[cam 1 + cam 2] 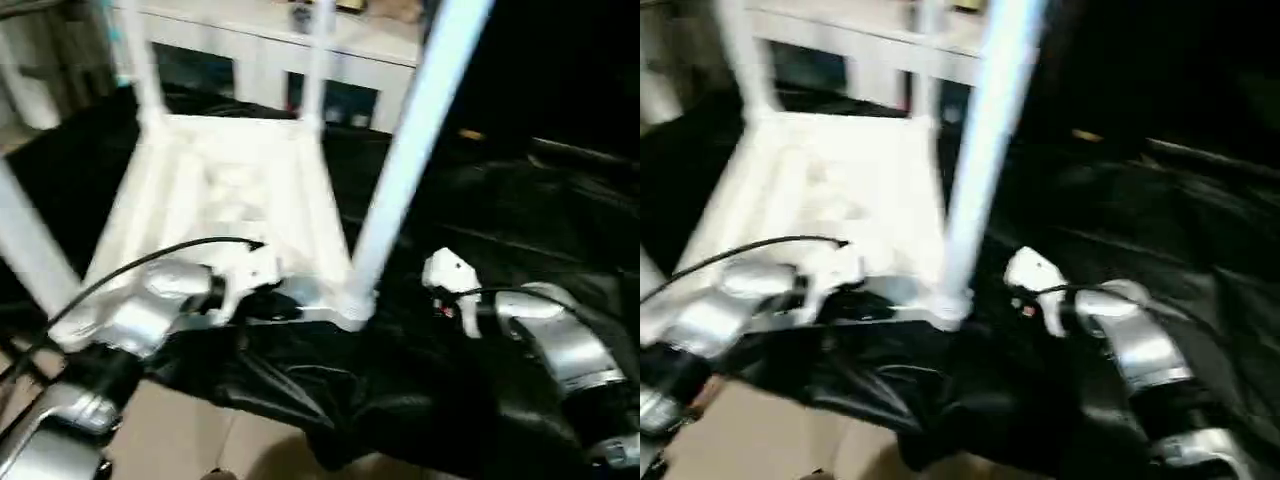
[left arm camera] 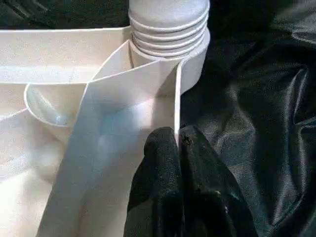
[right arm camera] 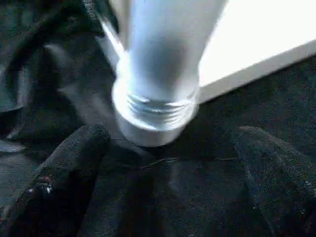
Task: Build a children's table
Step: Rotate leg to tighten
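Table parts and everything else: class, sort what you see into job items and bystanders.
Job:
tabletop, lying upside down
legs, standing in its corner sockets
left gripper, pinching the tabletop's edge
right gripper, open beside the near leg

Bystanders:
black sheet
white cabinet

The left arm [image 1: 130, 320] reaches forward across the lower left, its silver forearm angled inward. The left gripper [image 2: 177, 143] has its two black fingers pinched together on a thin white edge. The right arm [image 1: 570, 350] comes in from the lower right, and the right gripper [image 3: 168, 163] stands with fingers [image 3: 64, 168] spread wide, holding nothing
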